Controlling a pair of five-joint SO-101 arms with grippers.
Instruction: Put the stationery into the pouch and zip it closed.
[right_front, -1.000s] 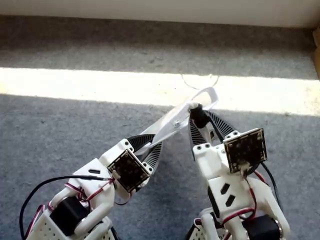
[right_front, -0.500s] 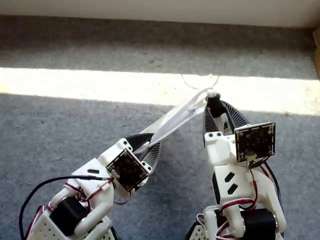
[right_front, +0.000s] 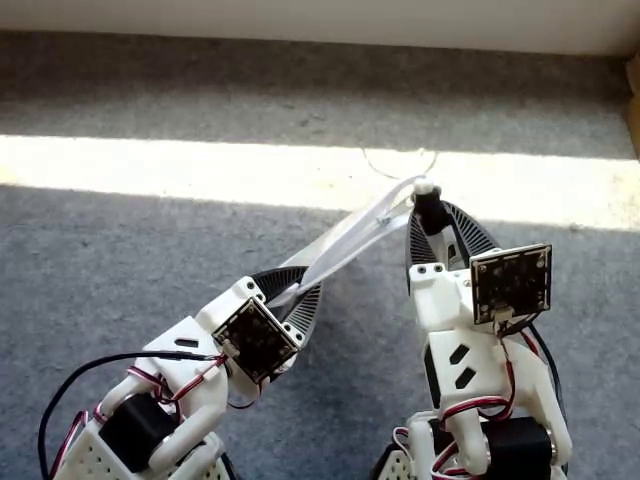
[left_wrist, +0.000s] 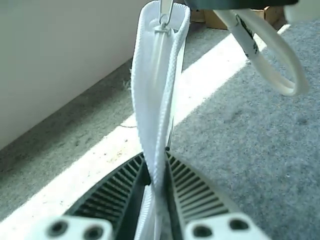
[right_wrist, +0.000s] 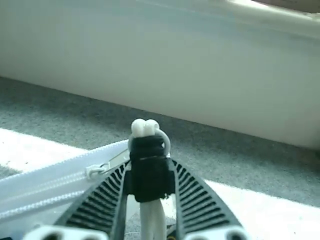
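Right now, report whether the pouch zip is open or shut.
Open where visible: teeth stand apart, and the slider sits at the pouch end beside the right gripper.

Nothing legible anywhere. Dark marks of print on the white strap (left_wrist: 246, 34), too blurred to read; no numbers or signs to make out.
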